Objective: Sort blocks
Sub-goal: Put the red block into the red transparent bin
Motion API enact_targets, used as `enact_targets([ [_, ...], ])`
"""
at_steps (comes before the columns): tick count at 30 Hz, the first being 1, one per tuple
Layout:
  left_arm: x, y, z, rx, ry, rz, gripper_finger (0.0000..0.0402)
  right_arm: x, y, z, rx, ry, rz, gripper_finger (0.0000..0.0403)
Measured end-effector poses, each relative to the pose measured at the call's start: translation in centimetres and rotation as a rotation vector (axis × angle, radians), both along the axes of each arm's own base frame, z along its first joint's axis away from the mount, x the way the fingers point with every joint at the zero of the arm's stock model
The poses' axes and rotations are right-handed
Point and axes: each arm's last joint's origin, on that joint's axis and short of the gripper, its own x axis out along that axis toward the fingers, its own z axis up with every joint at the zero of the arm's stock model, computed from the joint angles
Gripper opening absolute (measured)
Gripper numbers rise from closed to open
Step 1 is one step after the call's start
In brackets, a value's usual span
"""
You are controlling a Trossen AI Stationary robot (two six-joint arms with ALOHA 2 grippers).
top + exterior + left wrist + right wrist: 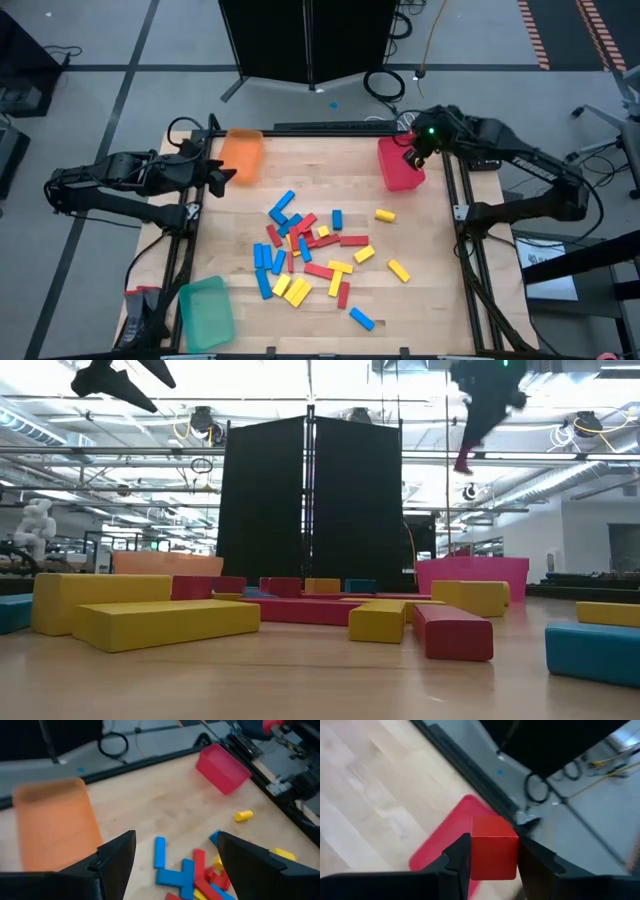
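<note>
Red block (493, 848) | clamped in your right jaws (493, 855), above the red tray (400, 166) | Left jaws (172, 857) | apart, empty, beside orange tray (241, 155) | Loose blocks (315, 255) | mid-table (430, 300).

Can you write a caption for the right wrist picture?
Right gripper holds a red block above the red tray.

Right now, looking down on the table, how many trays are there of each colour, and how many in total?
Red tray: 1
Orange tray: 1
Green tray: 1
Total: 3
</note>
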Motion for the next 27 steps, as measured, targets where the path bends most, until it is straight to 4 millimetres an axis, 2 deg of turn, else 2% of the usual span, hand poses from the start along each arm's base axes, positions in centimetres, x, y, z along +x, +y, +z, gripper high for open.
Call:
enact_targets([
  [6, 0.3, 0.3, -1.0, 0.145, 0.058, 0.06, 0.0285, -0.6, -0.8, -4.2, 0.036, -0.122, -0.054, 0.0117],
  [10, 0.7, 0.5, -3.0, 0.198, 0.105, 0.093, 0.0285, -1.0, -1.4, -6.3, 0.061, -0.098, -0.107, 0.0117],
  [19, 1.8, 0.1, -8.4, 0.21, 0.07, 0.081, 0.0285, -0.9, -3.1, -10.3, 0.107, -0.149, -0.157, 0.0127],
  [27, 2.0, 0.1, -10.0, 0.208, 0.084, 0.08, 0.0285, -0.7, -4.3, -14.0, 0.179, -0.071, -0.176, 0.0123],
])
